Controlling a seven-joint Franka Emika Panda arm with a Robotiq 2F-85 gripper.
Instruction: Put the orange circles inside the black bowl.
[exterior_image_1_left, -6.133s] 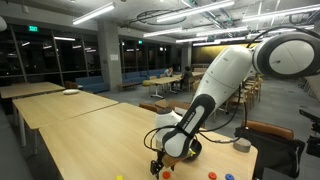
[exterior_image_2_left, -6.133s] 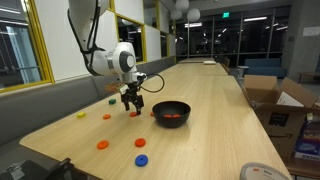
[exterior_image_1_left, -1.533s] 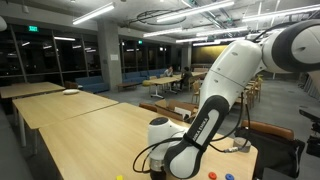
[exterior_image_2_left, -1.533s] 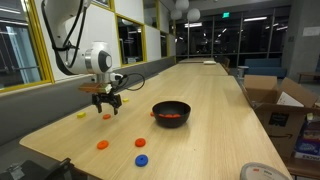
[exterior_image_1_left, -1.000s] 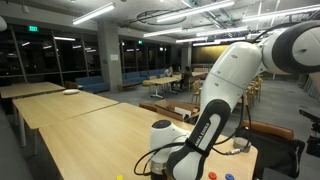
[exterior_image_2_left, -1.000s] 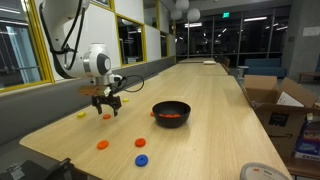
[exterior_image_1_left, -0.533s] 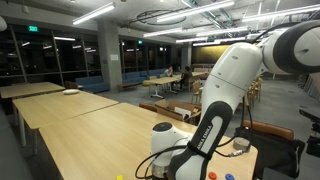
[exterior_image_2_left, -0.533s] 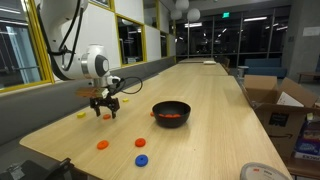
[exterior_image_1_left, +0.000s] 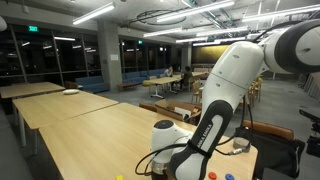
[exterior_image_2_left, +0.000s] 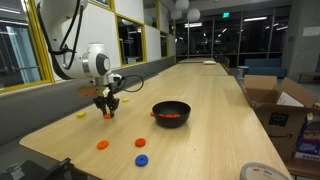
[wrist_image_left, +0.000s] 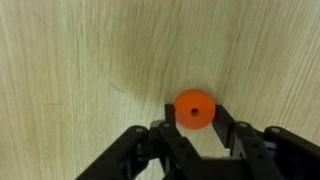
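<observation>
White arm (exterior_image_2_left: 72, 40) bent low over table (exterior_image_2_left: 210, 110), pincer (wrist_image_left: 194, 126) clamped on orange circle (wrist_image_left: 194, 109).

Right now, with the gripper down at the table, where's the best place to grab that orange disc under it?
Take the orange disc by its thin rim, on opposite sides, coming straight down from above. It lies flat on the table, so only the edge offers a pinch; the gripper is closed on it that way.

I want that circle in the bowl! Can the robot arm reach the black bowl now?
Probably yes: the end effector, shut on an orange circle, sits near the black bowl, with another orange circle between them in an exterior view.
</observation>
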